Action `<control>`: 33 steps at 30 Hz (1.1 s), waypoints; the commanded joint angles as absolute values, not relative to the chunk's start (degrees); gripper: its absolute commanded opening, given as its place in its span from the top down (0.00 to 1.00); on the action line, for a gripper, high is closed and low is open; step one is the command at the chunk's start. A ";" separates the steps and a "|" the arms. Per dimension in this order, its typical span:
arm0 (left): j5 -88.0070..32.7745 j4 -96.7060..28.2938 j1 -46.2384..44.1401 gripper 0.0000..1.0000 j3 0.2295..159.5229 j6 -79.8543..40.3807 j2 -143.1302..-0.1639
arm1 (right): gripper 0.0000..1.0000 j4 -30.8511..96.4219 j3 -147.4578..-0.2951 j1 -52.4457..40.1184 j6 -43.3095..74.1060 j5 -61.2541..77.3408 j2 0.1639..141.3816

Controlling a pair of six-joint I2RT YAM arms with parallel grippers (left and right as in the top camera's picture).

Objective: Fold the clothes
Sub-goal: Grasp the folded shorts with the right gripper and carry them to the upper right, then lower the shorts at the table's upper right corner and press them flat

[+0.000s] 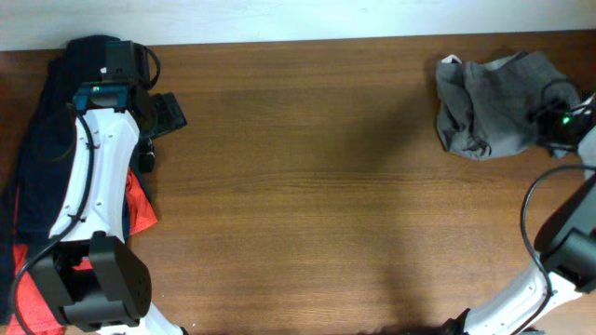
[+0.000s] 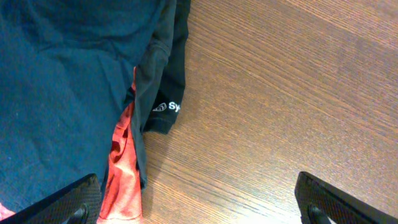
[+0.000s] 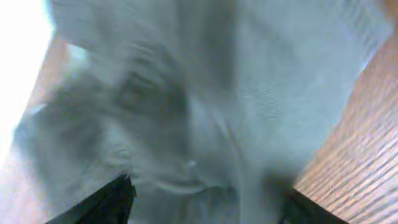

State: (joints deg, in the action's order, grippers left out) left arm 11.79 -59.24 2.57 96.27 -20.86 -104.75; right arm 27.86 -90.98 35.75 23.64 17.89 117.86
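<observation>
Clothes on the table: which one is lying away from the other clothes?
The grey shorts, bunched up at the right. The dark blue garment and the orange one overlap on the left.

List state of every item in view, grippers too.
grey shorts: crumpled heap, unfolded.
navy garment: lying loose, unfolded.
orange-red garment: partly covered by the navy garment.
left gripper: open, fingers wide apart, empty.
right gripper: at the shorts, cloth between its fingers; grip unclear, view blurred.
</observation>
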 commanded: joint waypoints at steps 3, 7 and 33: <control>11.35 -59.13 2.37 0.01 96.57 -21.82 -105.12 | 0.22 26.11 -94.59 33.30 4.25 18.83 109.06; 11.33 -59.11 2.37 0.01 96.57 -21.82 -105.12 | 0.29 26.02 -94.50 31.14 -0.84 18.55 110.93; 11.38 -58.48 2.39 0.01 96.57 -21.82 -105.12 | 0.89 10.28 -94.45 16.75 -8.34 5.21 135.79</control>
